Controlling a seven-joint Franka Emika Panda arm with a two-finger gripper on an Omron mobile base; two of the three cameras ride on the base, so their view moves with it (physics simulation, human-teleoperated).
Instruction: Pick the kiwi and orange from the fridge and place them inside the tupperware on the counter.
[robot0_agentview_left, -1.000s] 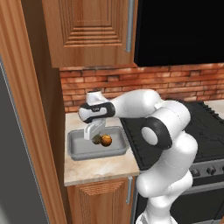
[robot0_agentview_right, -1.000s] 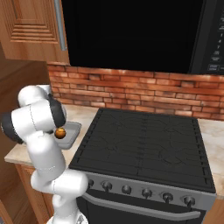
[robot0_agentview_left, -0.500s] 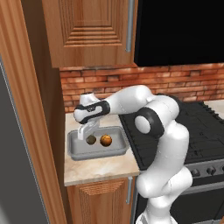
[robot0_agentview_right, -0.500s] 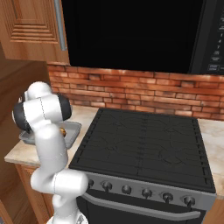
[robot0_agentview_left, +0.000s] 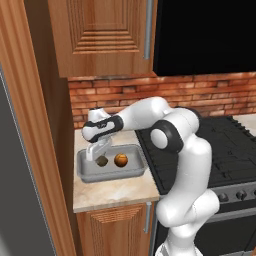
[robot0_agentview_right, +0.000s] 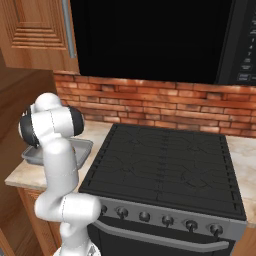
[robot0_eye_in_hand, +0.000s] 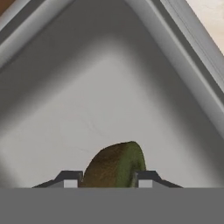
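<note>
Since a second ago the arm is shifting only slightly across the tupperware, keeping the claw over the tray's left half. Orange is now sitting loose on the tray floor, well clear to the right of the claw. Kiwi is hanging just under the claw; in the hand view the kiwi is sitting between the two dark tips, claw pinching it, low over the grey tray floor. Tupperware is resting on the beige surface beside the stovetop.

Step in hand, by my reading: placing the kiwi, last fruit of the two. Next move is calling for the tips to spread, letting the kiwi settle inside the rim, then a straight lift clear without nudging either fruit.
</note>
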